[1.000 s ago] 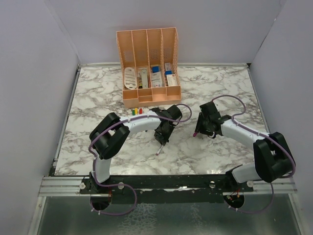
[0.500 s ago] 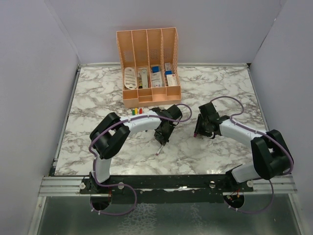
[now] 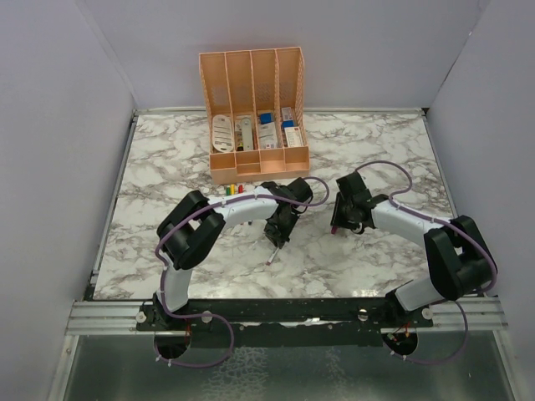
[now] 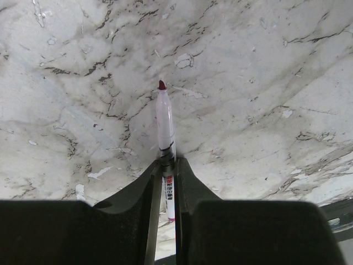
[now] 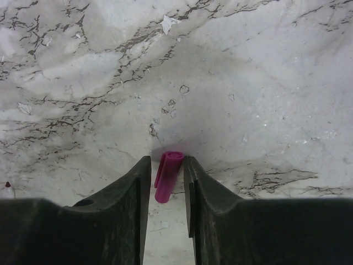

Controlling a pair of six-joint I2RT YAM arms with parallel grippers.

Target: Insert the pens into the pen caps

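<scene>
Left arm is bent at the elbow and reaches right toward mid-table, wrist pitched down. Left jaws are clamped on a pen, its dark red tip sticking out toward the back of the marble table. Right arm folds in leftward, wrist down. Right jaws are narrow and straddle the magenta cap lying on the table; actual grip cannot be told. Just in front of the peach organizer stand the yellow, green and red caps.

A grey-white pen with a dark red tip juts from the black left tool. A magenta cap lies between the black right tool's jaws, on a white surface veined grey and black.
</scene>
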